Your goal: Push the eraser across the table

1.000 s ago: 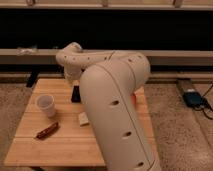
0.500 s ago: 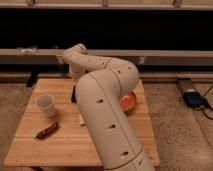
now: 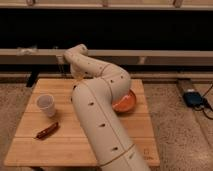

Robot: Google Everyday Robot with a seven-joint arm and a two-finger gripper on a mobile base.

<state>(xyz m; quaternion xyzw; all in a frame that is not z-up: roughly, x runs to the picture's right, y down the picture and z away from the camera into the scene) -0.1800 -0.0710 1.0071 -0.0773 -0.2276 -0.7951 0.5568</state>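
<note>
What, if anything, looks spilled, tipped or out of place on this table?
Nothing stands out. The paper cup stands upright, the orange bowl sits upright on the table, and nothing is spilled. The gripper is shut by the far left edge. The eraser is out of sight.

Arm [image 3: 100, 117]: 1 pc, cream-white, matte shell. Thick rounded tubular segs, widest nearest the camera, slimmer toward the tip. Small dark round holes (screw recesses?) in rows along segs. Bulbous rounded joints w/ faint seams btwn segs. Claw [image 3: 62, 63]: dark, thin, at arm's far tip, by far-left edge of surface [image 3: 30, 127]; closed; detail can't be made out.
</note>
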